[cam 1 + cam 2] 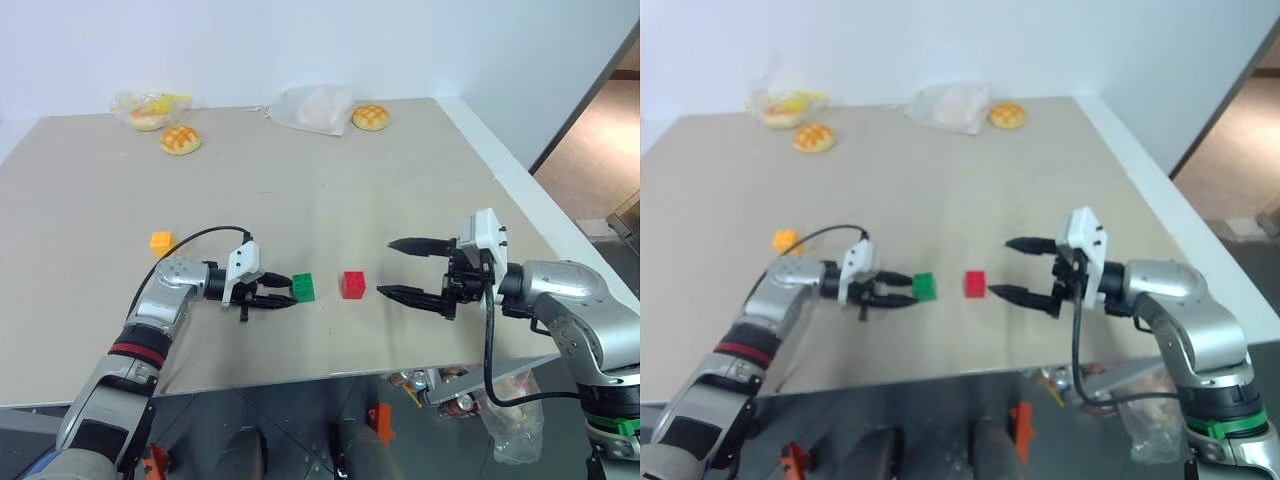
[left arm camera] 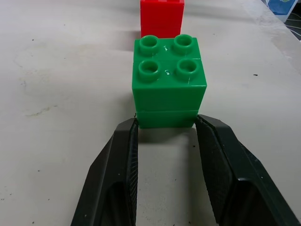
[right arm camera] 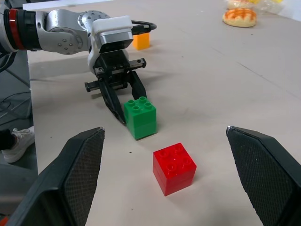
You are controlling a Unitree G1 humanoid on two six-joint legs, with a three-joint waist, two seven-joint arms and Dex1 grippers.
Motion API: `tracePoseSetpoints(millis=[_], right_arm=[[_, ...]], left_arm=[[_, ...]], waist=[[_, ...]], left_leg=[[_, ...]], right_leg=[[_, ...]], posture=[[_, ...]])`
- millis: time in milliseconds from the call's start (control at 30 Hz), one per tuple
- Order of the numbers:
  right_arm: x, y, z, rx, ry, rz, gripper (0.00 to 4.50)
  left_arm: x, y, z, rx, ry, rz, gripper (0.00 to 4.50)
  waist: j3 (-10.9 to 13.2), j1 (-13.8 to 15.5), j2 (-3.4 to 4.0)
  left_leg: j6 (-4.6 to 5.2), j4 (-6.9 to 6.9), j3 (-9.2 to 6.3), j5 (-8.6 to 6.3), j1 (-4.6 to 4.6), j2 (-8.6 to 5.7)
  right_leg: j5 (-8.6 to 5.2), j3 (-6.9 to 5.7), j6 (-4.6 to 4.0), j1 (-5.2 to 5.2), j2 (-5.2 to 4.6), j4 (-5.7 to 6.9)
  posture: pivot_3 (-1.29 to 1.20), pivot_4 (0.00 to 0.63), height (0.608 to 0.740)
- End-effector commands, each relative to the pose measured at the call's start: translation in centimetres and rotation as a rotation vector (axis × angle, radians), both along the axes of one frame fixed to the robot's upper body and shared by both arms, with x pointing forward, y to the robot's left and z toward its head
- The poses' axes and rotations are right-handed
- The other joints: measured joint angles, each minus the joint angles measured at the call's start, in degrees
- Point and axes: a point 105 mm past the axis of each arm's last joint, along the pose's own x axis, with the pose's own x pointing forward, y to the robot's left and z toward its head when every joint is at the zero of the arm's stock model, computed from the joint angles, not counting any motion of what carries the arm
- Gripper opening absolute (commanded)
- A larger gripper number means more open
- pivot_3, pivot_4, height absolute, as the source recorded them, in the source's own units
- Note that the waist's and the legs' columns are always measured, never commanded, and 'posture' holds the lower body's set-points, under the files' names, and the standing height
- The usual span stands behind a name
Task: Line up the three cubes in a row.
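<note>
Pale beige counter (image 1: 300, 190) with white wall behind. Near its front edge, green studded plastic cube (image 1: 303, 287), upright, four studs up, two layers stacked. Just to the right of it, red studded plastic cube (image 1: 353, 284), also studs up, close but not touching, small gap between. Seen in left wrist view as red directly beyond green, roughly in line. Orange-yellow studded plastic cube (image 1: 161, 241) well apart to the left and a bit further back, alone, out of line with the other two. Left gripper (image 1: 288, 297) low at the counter, pointing right, black jaws clamped on the near end of the green cube's lower layer, one tip at each near corner, rest of the cube sticking out past the tips. Black cable looping over the left wrist. Right gripper (image 1: 387, 267) to the right of the red cube, pointing left toward it, jaws spread wide apart, holding nothing, tips short of the red cube with no contact. At the far edge of the counter: round golden crosshatched bun (image 1: 181, 139) lying loose on the left, another crosshatched bun (image 1: 370, 117) further right, crumpled clear plastic bag (image 1: 310, 108) just beside that second one, and yellow-printed clear wrapper with a bun inside (image 1: 148, 115) at the far left. All of these well apart from the cubes.
</note>
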Motion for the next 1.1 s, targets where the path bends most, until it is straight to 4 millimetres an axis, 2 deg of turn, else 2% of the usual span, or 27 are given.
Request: tracePoseSetpoints(millis=[33,100,167,333,367,567,700,800,933,1067,1100], right_arm=[[-0.3,0.3,0.7,0.001,-0.031,0.02,4.31],[-0.3,0.3,0.8,-0.001,-0.031,0.021,4.31],[-0.2,0.3,0.8,-0.001,-0.032,0.022,4.31],[-0.1,0.4,0.9,-0.001,-0.033,0.025,4.31],[0.0,0.4,0.9,-0.002,-0.035,0.025,4.31],[0.3,0.5,1.2,-0.002,-0.041,0.036,4.31],[0.5,0.3,1.4,-0.018,-0.048,0.046,4.31],[0.7,0.3,1.6,-0.04,-0.06,0.065,4.31],[1.1,0.5,2.3,-0.044,-0.09,0.077,4.31],[1.2,1.3,2.9,-0.018,-0.122,0.095,4.31],[1.1,2.0,2.9,-0.015,-0.131,0.114,4.31]], left_arm=[[0.8,0.5,0.9,-0.011,-0.04,0.037,1.26],[1.1,0.5,1.0,-0.02,-0.045,0.05,1.26],[1.3,0.6,1.3,-0.046,-0.03,0.067,2.32],[1.5,0.5,1.8,-0.072,-0.042,0.087,4.05],[1.3,0.5,2.1,-0.094,-0.024,0.073,4.28],[-0.3,1.7,2.6,-0.082,0.045,0.025,4.28],[-3.8,4.3,3.0,-0.018,0.233,-0.001,4.28],[-5.1,6.1,3.1,0.031,0.266,0.057,4.28],[-4.2,8.3,3.5,0.023,0.174,0.266,4.28],[-2.4,9.4,5.2,-0.167,0.105,0.55,4.28],[-2.6,9.6,5.0,-0.224,0.131,0.602,4.28]], waist=[[0.0,0.0,0.0],[0.0,0.0,0.0],[0.0,0.0,0.0],[0.0,-0.1,0.0],[0.0,-0.1,0.0],[0.0,-0.2,0.0],[0.0,-0.8,-0.01],[0.0,-0.4,0.02],[0.0,-0.1,0.03],[0.0,0.0,-0.01],[0.0,-0.1,-0.01]], left_leg=[[0.0,0.01,0.0,0.0,0.0,0.0],[0.01,0.02,0.0,0.01,0.0,0.0],[0.01,0.02,0.0,0.01,0.0,0.0],[0.01,0.02,0.0,0.01,-0.03,0.0],[0.01,0.02,0.0,0.01,-0.03,0.0],[0.01,0.02,0.0,0.01,-0.04,0.0],[0.04,-0.04,0.02,-0.01,-0.02,0.07],[0.07,-0.08,0.03,-0.03,-0.02,0.14],[0.06,-0.06,0.02,-0.02,-0.03,0.09],[0.05,0.0,0.03,-0.01,-0.06,0.08],[0.05,0.0,0.02,-0.01,-0.07,0.08]], right_leg=[[0.01,0.0,0.01,0.0,0.0,0.0],[0.02,0.01,0.02,0.0,0.0,0.0],[0.02,0.01,0.02,0.01,0.0,0.0],[0.03,0.02,0.03,-0.01,0.01,0.0],[0.03,0.02,0.03,-0.01,0.0,0.0],[0.02,0.02,0.03,-0.02,0.0,0.0],[0.0,0.09,-0.02,-0.1,0.09,0.02],[-0.09,0.08,-0.15,-0.19,0.13,0.14],[-0.17,0.09,-0.28,-0.17,0.11,0.14],[-0.09,0.1,-0.16,-0.15,0.07,0.13],[-0.05,0.09,-0.08,-0.15,0.07,0.13]], posture=[[0.0,0.15,0.74],[0.0,0.15,0.74],[0.0,0.15,0.74],[0.0,0.15,0.74],[0.0,0.15,0.74],[0.0,0.15,0.74],[0.0,0.15,0.74],[0.0,0.15,0.74],[0.0,0.15,0.74],[0.0,0.15,0.74],[0.0,0.15,0.74]])
